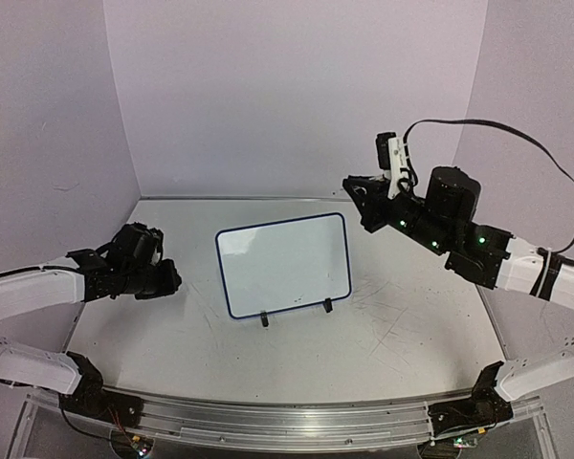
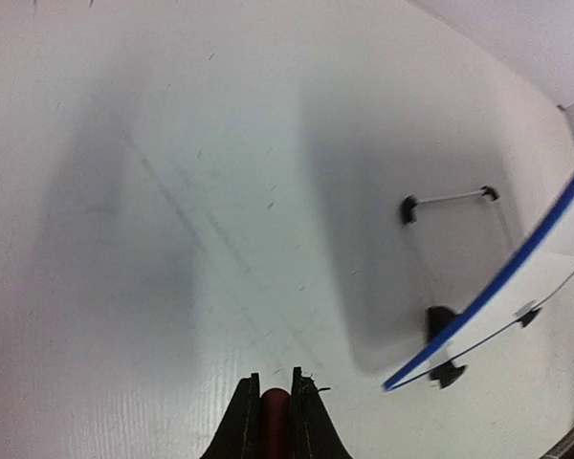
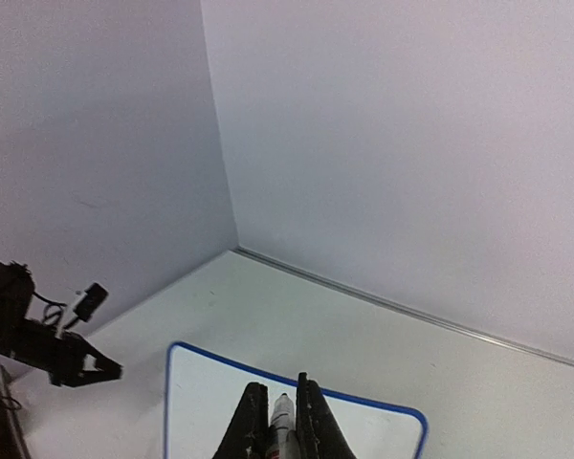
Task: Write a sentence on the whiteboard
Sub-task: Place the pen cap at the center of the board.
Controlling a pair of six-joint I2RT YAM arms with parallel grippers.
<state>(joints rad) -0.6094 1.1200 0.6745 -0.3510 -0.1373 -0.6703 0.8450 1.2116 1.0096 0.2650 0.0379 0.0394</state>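
Inventory, largest item first.

1. Large scratched white surface.
2. Small white rectangular whiteboard with rounded corners and a thin blue rim. It is propped on two black feet mid-surface, between the arms. I see its face blank: the sentence is not begun, so all the writing is left.
3. Right gripper, raised near the board's far right corner and clear of it, is clamped on a white marker.
4. Left gripper, low at the left and apart from the board, is closed on a small reddish piece I cannot identify.
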